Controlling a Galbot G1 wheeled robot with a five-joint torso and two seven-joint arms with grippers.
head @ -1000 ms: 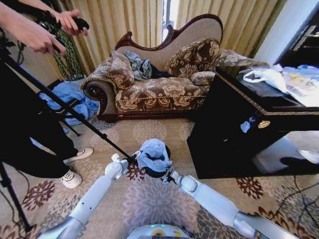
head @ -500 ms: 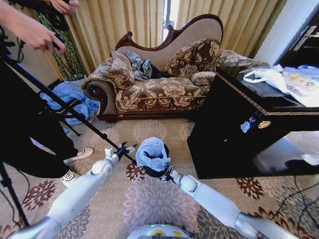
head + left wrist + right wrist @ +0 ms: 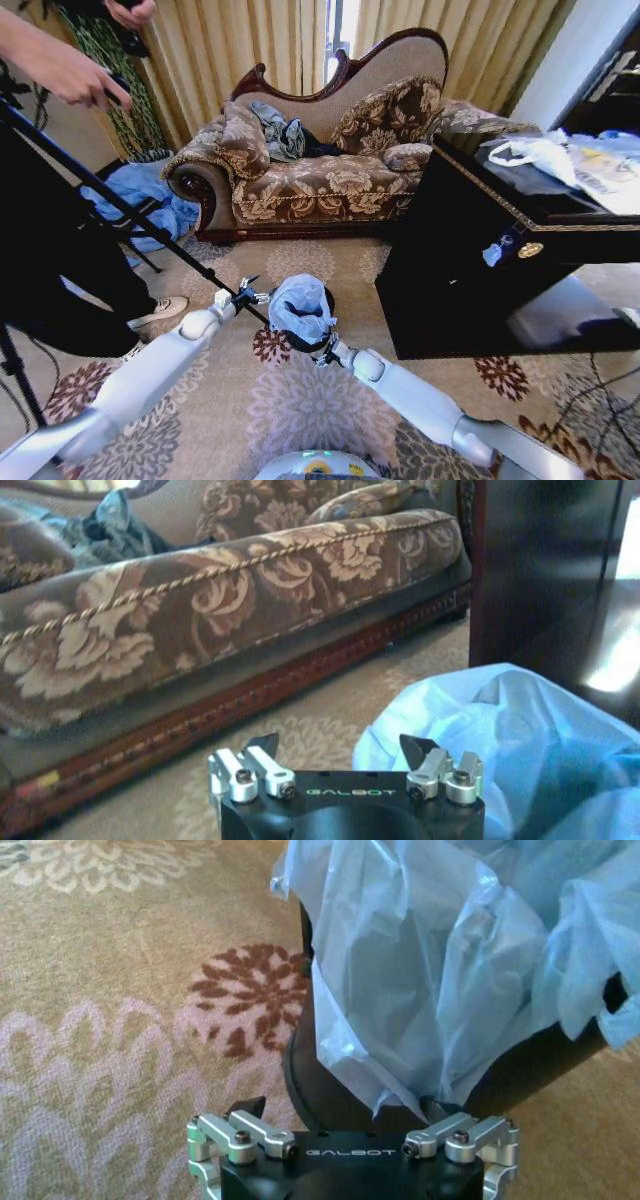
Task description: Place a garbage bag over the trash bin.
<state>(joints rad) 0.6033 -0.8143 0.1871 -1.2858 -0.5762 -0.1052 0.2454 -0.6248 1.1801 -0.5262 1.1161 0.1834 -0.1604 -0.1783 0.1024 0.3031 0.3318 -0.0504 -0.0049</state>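
Over trash bin (image 3: 322, 345), garbage bag (image 3: 300, 305).

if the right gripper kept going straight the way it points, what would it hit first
Most likely the trash bin: the open right gripper faces its black side from close by, with the garbage bag hanging just above. Depth is hard to judge.

garbage bag (image 3: 440, 975): thin crinkly translucent plastic
trash bin (image 3: 330, 1095): smooth black
sofa (image 3: 320, 185): floral woven cloth, polished wood trim
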